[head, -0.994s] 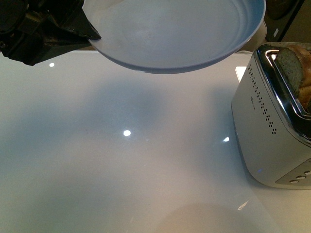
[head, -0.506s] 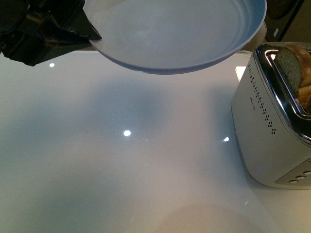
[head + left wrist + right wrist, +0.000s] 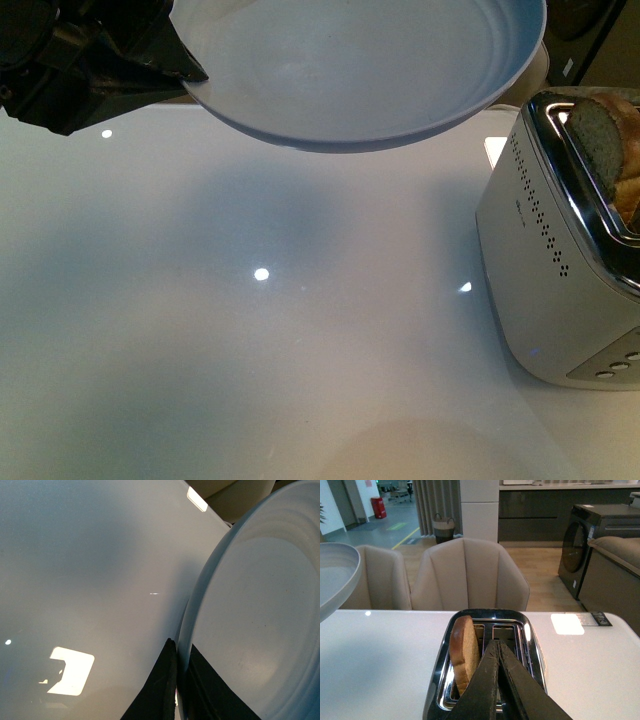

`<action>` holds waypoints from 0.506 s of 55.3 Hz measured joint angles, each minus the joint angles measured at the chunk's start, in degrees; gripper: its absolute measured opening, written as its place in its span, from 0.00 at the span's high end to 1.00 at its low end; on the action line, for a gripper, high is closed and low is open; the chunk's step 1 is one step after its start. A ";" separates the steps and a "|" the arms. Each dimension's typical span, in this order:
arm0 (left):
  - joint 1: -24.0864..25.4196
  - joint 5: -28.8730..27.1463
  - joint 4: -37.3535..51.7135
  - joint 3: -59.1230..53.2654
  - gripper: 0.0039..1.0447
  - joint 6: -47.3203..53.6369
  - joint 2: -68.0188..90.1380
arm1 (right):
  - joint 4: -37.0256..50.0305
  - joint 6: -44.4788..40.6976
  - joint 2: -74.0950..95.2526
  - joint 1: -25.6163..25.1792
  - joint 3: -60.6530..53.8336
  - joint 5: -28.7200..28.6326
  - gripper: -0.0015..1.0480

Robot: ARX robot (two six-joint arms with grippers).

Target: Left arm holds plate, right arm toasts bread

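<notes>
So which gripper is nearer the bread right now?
Right. The right gripper hangs over the toaster, its tips just beside the bread; the left gripper is away across the table, clamped on the plate rim.

The left gripper (image 3: 181, 654) clamps the plate (image 3: 250, 610) by its rim above the table (image 3: 90, 555).

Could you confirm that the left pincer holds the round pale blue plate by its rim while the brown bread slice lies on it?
Not quite. The left pincer does hold the round pale blue plate by its rim, but the brown wholemeal bread slice stands in a slot of the shiny silver toaster, not on the plate, as the right wrist view shows.
</notes>
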 joint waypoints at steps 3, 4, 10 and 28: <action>0.00 0.00 0.00 0.00 0.97 0.00 0.00 | -1.14 0.00 -1.09 0.00 0.00 0.02 0.98; 0.00 0.00 0.00 0.00 0.97 0.00 0.00 | -1.57 0.00 -1.51 0.00 0.00 0.00 0.98; 0.00 0.00 0.00 0.00 0.97 0.00 0.00 | -3.39 0.00 -3.28 0.00 0.00 0.02 0.98; 0.00 0.00 0.00 0.00 0.97 0.00 0.00 | -7.93 0.00 -7.85 0.00 0.00 0.02 0.98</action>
